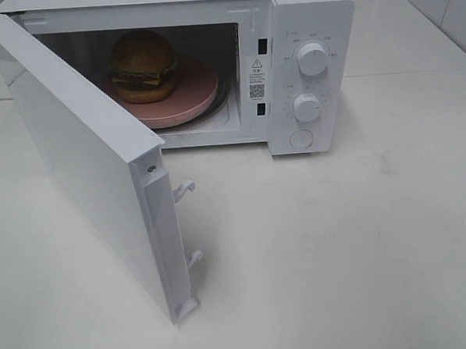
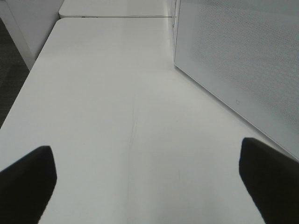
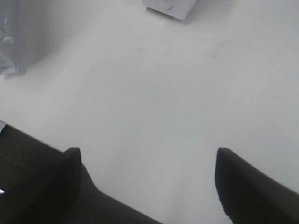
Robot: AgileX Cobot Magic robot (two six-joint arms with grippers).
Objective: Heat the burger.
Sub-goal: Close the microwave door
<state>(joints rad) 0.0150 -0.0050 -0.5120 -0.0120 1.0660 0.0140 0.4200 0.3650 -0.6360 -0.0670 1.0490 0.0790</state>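
Observation:
The burger point(image 1: 142, 66), with a golden-brown bun, green lettuce and a dark patty, sits on a pink round plate point(image 1: 190, 95) inside the white microwave point(image 1: 310, 14). The microwave door point(image 1: 84, 159) stands swung wide open toward the front left. Neither arm shows in the exterior high view. My left gripper point(image 2: 147, 179) is open over bare white table, with the door's outer face point(image 2: 238, 60) beside it. My right gripper point(image 3: 147, 179) is open above the table, nothing between its fingers; a corner of the microwave point(image 3: 168, 7) lies far ahead.
Two round knobs point(image 1: 312, 58) and a push button point(image 1: 301, 138) sit on the microwave's right panel. Latch hooks point(image 1: 185, 189) stick out of the door's free edge. The white table point(image 1: 339, 255) spreads in front and to the right; dark floor point(image 2: 11, 74) shows past its edge.

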